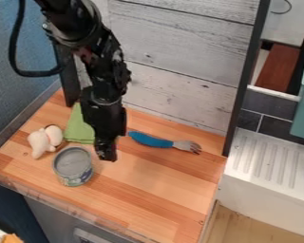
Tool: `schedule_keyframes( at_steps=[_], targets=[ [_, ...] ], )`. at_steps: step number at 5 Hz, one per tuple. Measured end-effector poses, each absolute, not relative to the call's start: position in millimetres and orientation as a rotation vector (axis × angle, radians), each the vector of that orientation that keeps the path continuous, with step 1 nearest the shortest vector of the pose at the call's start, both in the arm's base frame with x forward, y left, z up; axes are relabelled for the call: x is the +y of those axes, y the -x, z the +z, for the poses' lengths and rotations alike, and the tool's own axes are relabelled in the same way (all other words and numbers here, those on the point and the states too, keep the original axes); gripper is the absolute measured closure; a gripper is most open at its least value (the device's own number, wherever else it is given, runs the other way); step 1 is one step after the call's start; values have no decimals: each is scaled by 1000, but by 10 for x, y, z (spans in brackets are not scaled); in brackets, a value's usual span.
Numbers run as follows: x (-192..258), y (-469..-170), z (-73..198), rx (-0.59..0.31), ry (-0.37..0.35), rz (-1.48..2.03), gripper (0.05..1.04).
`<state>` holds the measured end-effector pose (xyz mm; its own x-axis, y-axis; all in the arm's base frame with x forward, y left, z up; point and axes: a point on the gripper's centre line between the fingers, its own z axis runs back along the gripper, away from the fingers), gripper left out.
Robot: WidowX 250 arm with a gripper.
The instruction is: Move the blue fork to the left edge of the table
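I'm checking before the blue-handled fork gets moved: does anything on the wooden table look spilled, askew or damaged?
Nothing stands out: the grey metal can stands upright, the fork lies on the table, and I see no spill or damage.

The light is fairly bright and even, its source impossible to place, and shadows on the wooden tabletop (161, 194) are soft and faint. The white ribbed drainboard (262, 182) looks brightest, the tin can's (72, 163) rim catches a pale glint, and the black robot arm (104, 85) sinks into deep darkness with small highlights
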<state>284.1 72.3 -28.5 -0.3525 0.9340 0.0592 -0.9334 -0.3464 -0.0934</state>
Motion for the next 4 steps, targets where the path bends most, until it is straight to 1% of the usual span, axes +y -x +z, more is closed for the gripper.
schedule_keyframes(
  at_steps=[1,2,3,4],
  targets=[
    [714,-2955,-366,-113,69,2053,82],
    [705,-3093,-459,-107,87,2064,82],
    [672,-3317,-508,-127,91,2029,82],
    [640,-3477,-618,-123,81,1991,82]
  ],
)
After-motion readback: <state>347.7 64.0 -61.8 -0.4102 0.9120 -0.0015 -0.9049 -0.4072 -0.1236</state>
